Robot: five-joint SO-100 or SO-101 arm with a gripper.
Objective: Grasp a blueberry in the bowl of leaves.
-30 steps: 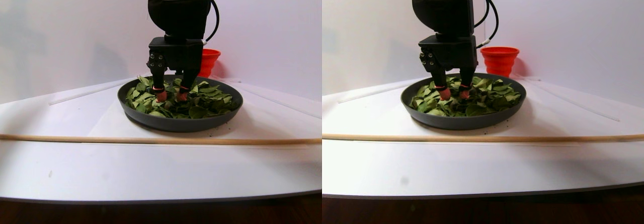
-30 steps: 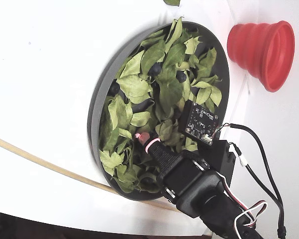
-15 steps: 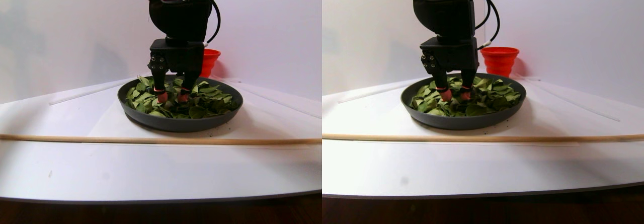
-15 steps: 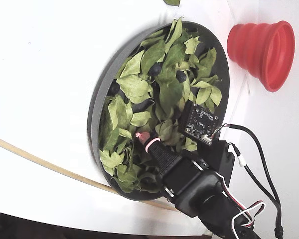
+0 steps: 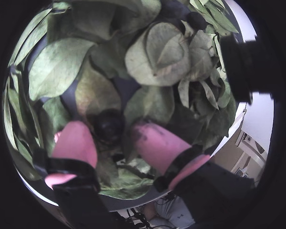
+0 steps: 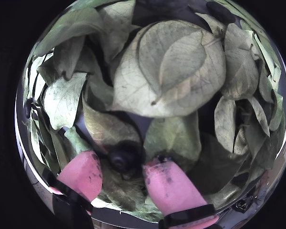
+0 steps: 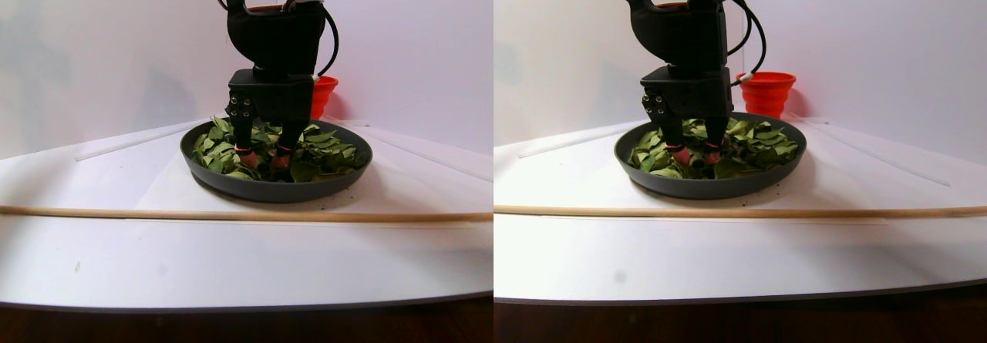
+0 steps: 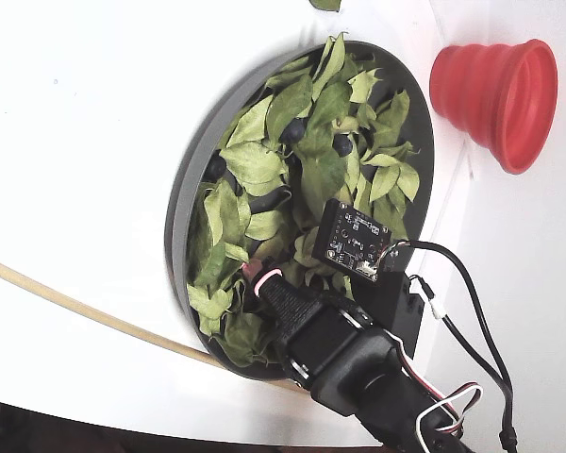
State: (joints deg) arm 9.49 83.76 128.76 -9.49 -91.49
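Dark, round blueberry [image 5: 109,125] sat low among the leaves [image 5: 57,67], w/ bare bowl floor visible just past it in both wrist views. Pink fingertips [image 5: 76,143] stood either side of the berry [image 6: 122,157], spread, w/ the gripper [image 5: 109,143] straddling it; jaws close beside it but I couldn't tell if they touched. So approach & descent looked done; closing on the berry & lifting it were left. Bowl [image 7: 277,189] held gripper [image 7: 264,158] near its front rim in stereo pair view. Fixed view hid the berry under the arm; other dark berries [image 8: 343,144] lay farther in. Red cup [image 8: 495,90] stood beside bowl [image 8: 179,236], outside it.
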